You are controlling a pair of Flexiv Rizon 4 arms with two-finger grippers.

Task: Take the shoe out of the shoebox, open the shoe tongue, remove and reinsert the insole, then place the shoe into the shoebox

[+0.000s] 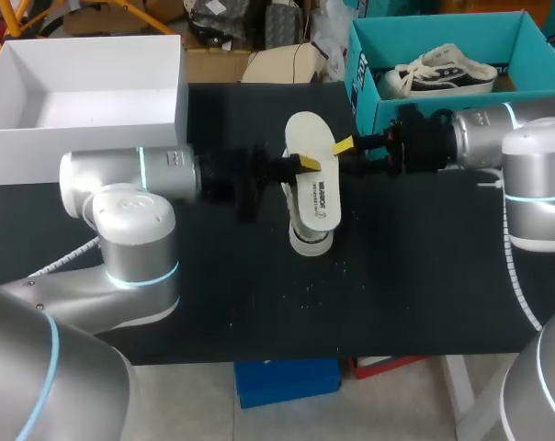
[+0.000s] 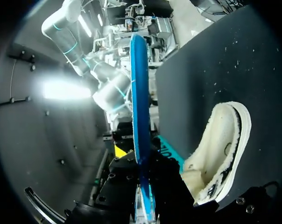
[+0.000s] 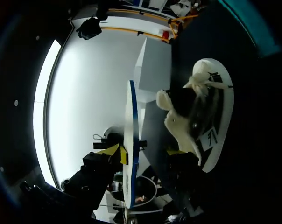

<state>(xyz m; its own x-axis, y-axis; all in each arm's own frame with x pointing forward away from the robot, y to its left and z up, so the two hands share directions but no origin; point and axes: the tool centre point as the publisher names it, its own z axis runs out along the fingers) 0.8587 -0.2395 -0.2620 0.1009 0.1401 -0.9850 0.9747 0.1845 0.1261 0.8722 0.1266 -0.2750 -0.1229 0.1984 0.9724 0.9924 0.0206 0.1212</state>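
white box [image 1: 84, 92]: far left of table [image 1: 424, 276], open side up, just behind the left arm.
left gripper [image 1: 305, 163]: pinched on the insole's left edge, one yellow tip lying on top.
insole [image 1: 307, 133]: mid-table, flat, cream face up, blue underneath; gripped from the left side.
shoe [image 2: 222, 144]: on the table under the insole, fleece-lined mouth facing the left wrist view; in the head view the insole covers most of it.
right gripper [image 1: 344, 145]: opening at the insole's right edge, opposite the left gripper.
shoebox [image 1: 362, 64]: teal, far right, open, behind the right arm.
second shoe [image 1: 443, 73]: inside the shoebox.
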